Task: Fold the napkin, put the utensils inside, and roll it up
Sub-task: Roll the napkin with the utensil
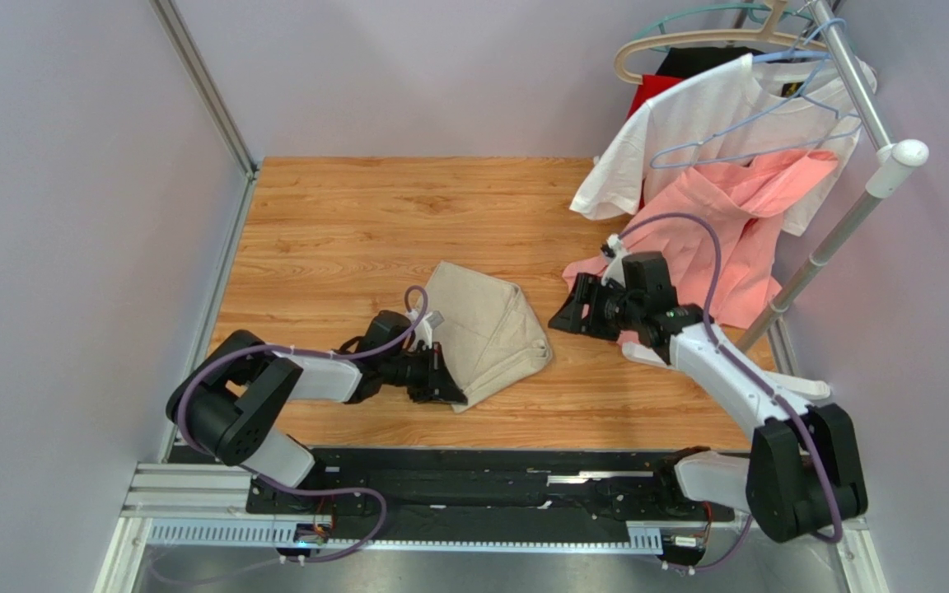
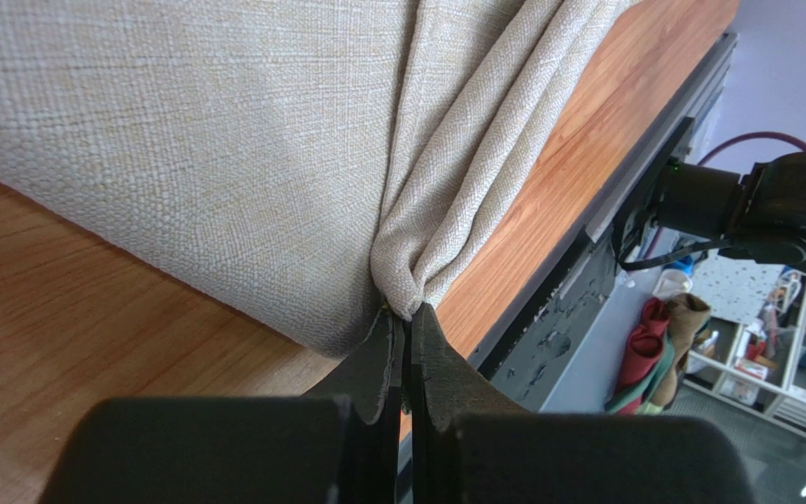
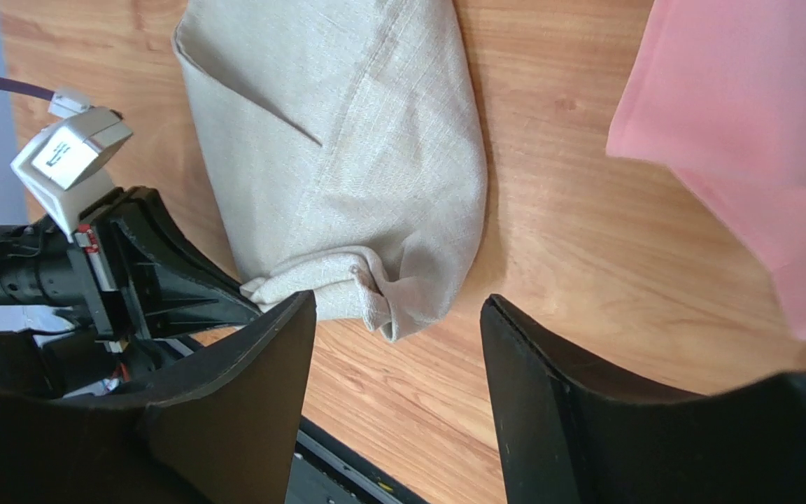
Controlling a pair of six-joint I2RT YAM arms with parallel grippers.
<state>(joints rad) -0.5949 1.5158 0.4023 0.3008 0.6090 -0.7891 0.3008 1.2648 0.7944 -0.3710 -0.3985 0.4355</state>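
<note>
The napkin [image 1: 488, 331] sits mid-table, folded over but bunched, its near corner pinched tight in the left gripper [image 1: 449, 386]. Just right of the napkin, the right gripper [image 1: 572, 307] hangs wide and empty. No utensils in sight, so loading and rolling look undone. Left of and beyond the napkin, open table [image 1: 343, 222]. To its right the pink garment [image 1: 739, 229] crowds in, and the table's front edge runs close in front of its near corner.

Napkin [image 1: 492, 328] is rendered plain beige, unpatterned. Table [image 1: 343, 229] is finished in orange-brown wood grain. Garment [image 1: 752, 216] is coloured salmon-pink, T-shirt [image 1: 690, 124] white.
</note>
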